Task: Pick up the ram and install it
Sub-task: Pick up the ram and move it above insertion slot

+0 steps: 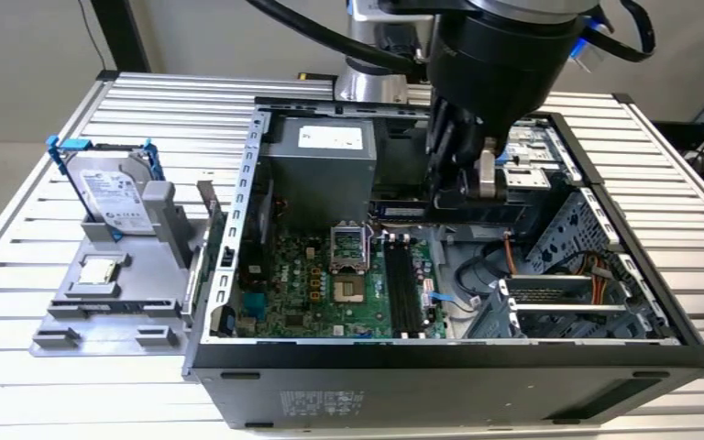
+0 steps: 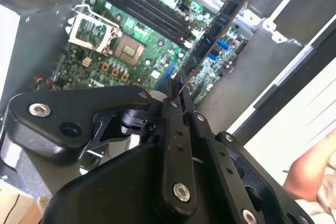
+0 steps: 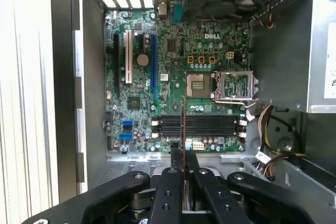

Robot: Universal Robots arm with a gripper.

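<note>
The ram [image 2: 212, 38] is a thin dark stick with a row of black chips, and my gripper [image 2: 176, 98] is shut on the middle part of it. In the exterior view the ram [image 1: 399, 210] hangs level inside the open computer case [image 1: 224, 229], just above the far end of the motherboard [image 1: 315, 284], with the gripper [image 1: 453, 200] beside it. The first wrist view sees the ram [image 3: 183, 127] edge-on, standing over the black memory slots [image 3: 202, 126] and crossing them rather than lying along them. The fingers [image 3: 170, 182] close tightly on it. The slots [image 1: 403, 289] hold nothing.
A silver hard drive in a blue frame [image 1: 114, 188] stands on a grey fixture [image 1: 107, 293] at the exterior view's left. Inside the case are the power supply [image 1: 322, 151], CPU socket [image 1: 348, 243], cables [image 1: 487, 275] and a drive cage [image 1: 566, 302]. A person's hand [image 2: 310, 169] shows outside the case.
</note>
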